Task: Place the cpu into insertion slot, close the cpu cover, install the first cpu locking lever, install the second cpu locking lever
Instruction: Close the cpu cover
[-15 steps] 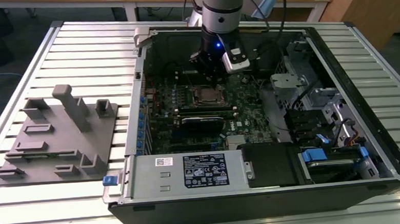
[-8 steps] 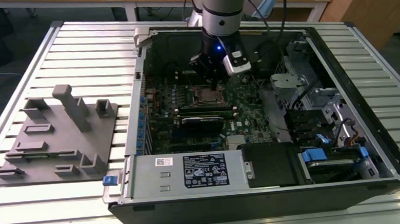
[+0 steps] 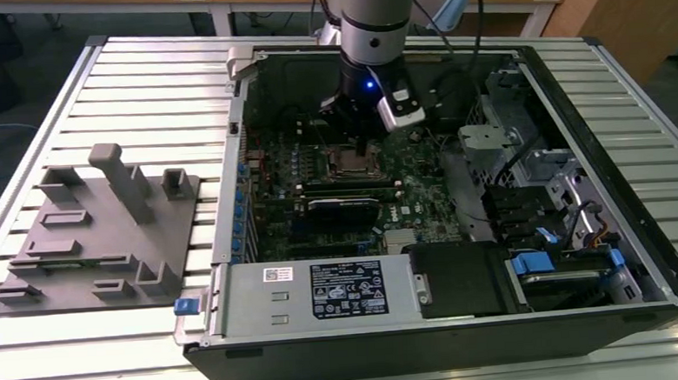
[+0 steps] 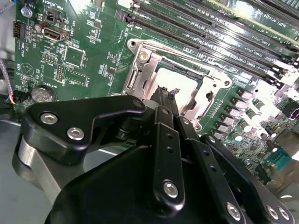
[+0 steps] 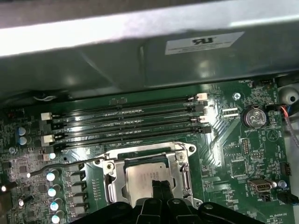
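Observation:
The cpu (image 5: 145,176), a silvery-grey square, lies in the insertion slot (image 3: 350,161) on the green motherboard. The cpu cover (image 5: 140,155), a shiny metal frame, lies flat around it, and the cpu (image 4: 180,79) shows through its window. A thin metal locking lever (image 5: 65,164) runs out sideways from the socket's corner. My gripper (image 5: 158,186) hangs just over the cpu's edge with its black fingers pressed together and nothing between them. It is also seen from behind (image 4: 164,95) and, in the exterior view, low inside the open case (image 3: 366,143). I cannot tell whether the tips touch the cpu.
Several long memory slots (image 5: 131,122) run beside the socket, under the case wall (image 5: 140,56). A coin battery (image 5: 254,116) sits nearby. A black card (image 3: 343,211) stands below the socket, then the power supply (image 3: 321,291). A grey fixture (image 3: 97,229) lies on the exterior view's left.

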You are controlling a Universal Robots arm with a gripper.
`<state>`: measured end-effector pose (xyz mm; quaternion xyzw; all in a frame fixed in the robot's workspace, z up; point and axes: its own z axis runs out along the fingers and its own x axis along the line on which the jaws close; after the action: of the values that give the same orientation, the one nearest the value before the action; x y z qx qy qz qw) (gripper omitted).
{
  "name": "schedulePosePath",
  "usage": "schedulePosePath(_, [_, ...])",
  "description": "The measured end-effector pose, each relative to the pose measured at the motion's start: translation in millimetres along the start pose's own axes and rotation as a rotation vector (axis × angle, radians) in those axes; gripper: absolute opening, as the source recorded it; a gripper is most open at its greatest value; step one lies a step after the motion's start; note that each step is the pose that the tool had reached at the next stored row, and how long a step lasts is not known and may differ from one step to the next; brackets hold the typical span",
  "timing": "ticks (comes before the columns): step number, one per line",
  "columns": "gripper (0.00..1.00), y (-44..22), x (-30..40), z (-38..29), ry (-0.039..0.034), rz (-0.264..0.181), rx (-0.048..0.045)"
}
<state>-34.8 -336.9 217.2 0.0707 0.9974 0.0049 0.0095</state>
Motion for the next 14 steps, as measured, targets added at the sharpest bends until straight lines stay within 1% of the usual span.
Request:
schedulePosePath(6, [0.10, -0.7, 3.7, 3.3, -0.0002, -0.022, 0.0010])
schedulePosePath(14, [0.10, -2.4, 15.2, 5.9, -0.0020, -0.026, 0.0011])
